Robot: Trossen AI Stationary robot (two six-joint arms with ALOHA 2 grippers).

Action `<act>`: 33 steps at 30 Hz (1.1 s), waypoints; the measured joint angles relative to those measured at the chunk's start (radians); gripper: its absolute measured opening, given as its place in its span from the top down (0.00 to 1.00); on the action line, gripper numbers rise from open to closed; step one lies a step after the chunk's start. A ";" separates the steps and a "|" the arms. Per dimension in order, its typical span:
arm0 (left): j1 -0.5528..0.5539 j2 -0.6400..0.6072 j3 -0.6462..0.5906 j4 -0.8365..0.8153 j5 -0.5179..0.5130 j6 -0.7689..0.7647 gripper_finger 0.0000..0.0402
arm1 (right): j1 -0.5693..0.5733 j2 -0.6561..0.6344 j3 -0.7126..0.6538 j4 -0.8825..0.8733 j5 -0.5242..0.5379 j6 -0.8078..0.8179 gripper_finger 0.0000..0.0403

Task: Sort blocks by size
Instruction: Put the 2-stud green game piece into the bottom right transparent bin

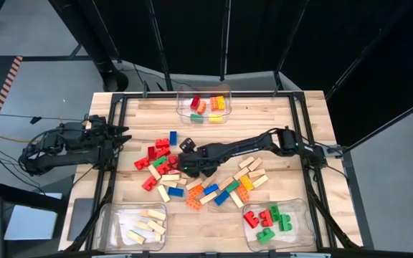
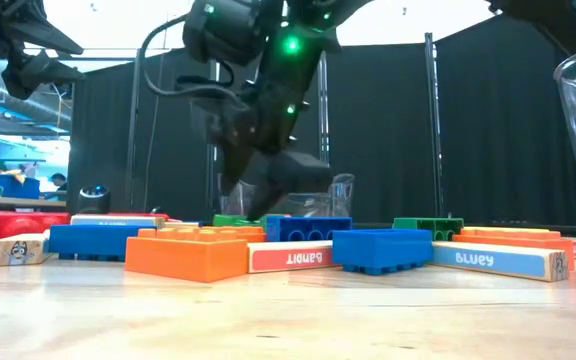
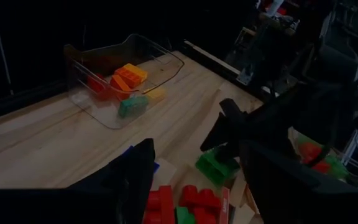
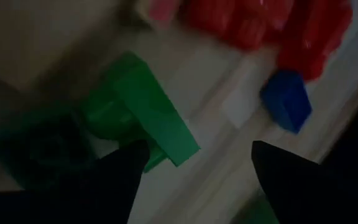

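A pile of red, green, blue, yellow and orange studded bricks and pale wooden bars (image 1: 192,179) lies on the middle of the wooden table. My right gripper (image 1: 188,162) reaches in from the right, low over the pile's left part, and is open (image 4: 194,168). A green brick (image 4: 135,106) lies just ahead of it, one corner between the fingers. The same brick shows below the gripper in the left wrist view (image 3: 215,167). My left gripper (image 1: 122,136) waits open and empty at the table's left edge. My right gripper comes at the green brick from above, slanting in from the table's right. One finger (image 4: 120,177) stands right by the brick's near corner (image 4: 179,149). I cannot tell whether it touches it.
A clear bin (image 1: 203,104) at the far edge holds red, orange, yellow and green bricks. A bin (image 1: 135,226) at the near left holds wooden bars. A bin (image 1: 274,222) at the near right holds red and green bricks. Bare table lies left of the pile.
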State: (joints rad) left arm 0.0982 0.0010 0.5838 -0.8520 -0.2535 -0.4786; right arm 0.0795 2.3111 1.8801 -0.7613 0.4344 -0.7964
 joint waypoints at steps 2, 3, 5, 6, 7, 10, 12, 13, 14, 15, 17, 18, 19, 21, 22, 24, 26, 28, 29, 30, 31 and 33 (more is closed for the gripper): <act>0.000 0.000 0.000 0.000 0.000 0.000 0.39 | -0.001 0.003 0.002 -0.031 0.002 0.012 0.22; 0.000 0.000 0.000 0.000 0.000 0.000 0.39 | -0.002 0.004 0.002 -0.043 -0.002 0.015 0.22; 0.000 0.000 0.000 0.000 -0.001 0.000 0.39 | -0.001 0.004 0.002 -0.053 -0.012 0.014 0.23; 0.000 0.000 0.000 0.000 -0.001 0.000 0.39 | -0.001 0.004 0.002 -0.047 -0.020 0.012 0.23; 0.000 0.000 0.000 0.000 -0.001 -0.001 0.39 | -0.001 0.005 0.002 -0.039 -0.033 0.007 0.24; 0.000 0.000 0.000 0.000 -0.001 -0.001 0.39 | -0.004 0.006 0.002 -0.036 -0.091 -0.045 0.26; 0.000 0.000 0.000 0.000 -0.001 -0.001 0.39 | -0.007 0.006 0.003 -0.048 -0.139 -0.084 0.27; 0.000 0.000 0.000 0.000 -0.002 -0.001 0.39 | -0.010 0.006 0.003 -0.054 -0.159 -0.085 0.27; 0.000 0.000 0.000 0.000 -0.002 -0.001 0.39 | -0.012 0.007 0.003 -0.055 -0.179 -0.069 0.28; 0.000 0.000 0.000 0.000 -0.002 -0.001 0.39 | -0.013 0.012 0.002 -0.057 -0.189 -0.063 0.28; 0.000 0.000 0.000 0.000 -0.002 -0.001 0.39 | -0.017 0.018 -0.002 -0.080 -0.199 -0.064 0.29; 0.000 0.000 0.000 0.000 -0.002 -0.001 0.39 | -0.017 0.018 -0.002 -0.080 -0.205 -0.064 0.31; 0.000 0.000 0.000 0.000 -0.002 -0.001 0.39 | -0.018 0.015 -0.001 -0.084 -0.216 -0.067 0.32; 0.000 0.000 0.000 0.000 -0.002 -0.001 0.39 | -0.022 0.012 0.000 -0.096 -0.222 -0.066 0.36; 0.000 0.000 0.000 0.000 -0.002 -0.001 0.39 | -0.023 0.012 -0.002 -0.090 -0.221 -0.058 0.38; 0.000 0.000 0.000 0.000 -0.002 -0.001 0.39 | -0.023 0.013 -0.011 -0.084 -0.207 -0.022 0.41; 0.000 0.000 0.000 0.000 -0.002 -0.001 0.39 | -0.023 0.012 -0.011 -0.081 -0.174 0.031 0.44; 0.000 0.000 0.000 0.000 -0.002 -0.001 0.39 | -0.028 0.003 -0.009 -0.086 -0.149 0.093 0.46; 0.000 0.000 0.000 0.000 -0.002 -0.002 0.39 | -0.031 -0.003 0.000 -0.098 -0.145 0.129 0.46; 0.000 0.000 0.000 0.000 -0.002 -0.002 0.39 | -0.035 -0.008 0.013 -0.116 -0.146 0.174 0.46; 0.000 0.000 0.000 0.000 -0.002 -0.002 0.39 | -0.042 -0.011 0.033 -0.146 -0.146 0.232 0.46; 0.000 0.000 0.000 0.000 -0.002 -0.002 0.39 | -0.057 -0.012 0.093 -0.241 -0.156 0.387 0.46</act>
State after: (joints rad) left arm 0.0982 0.0010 0.5838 -0.8520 -0.2555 -0.4805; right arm 0.0221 2.2990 1.9733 -1.0020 0.2780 -0.4098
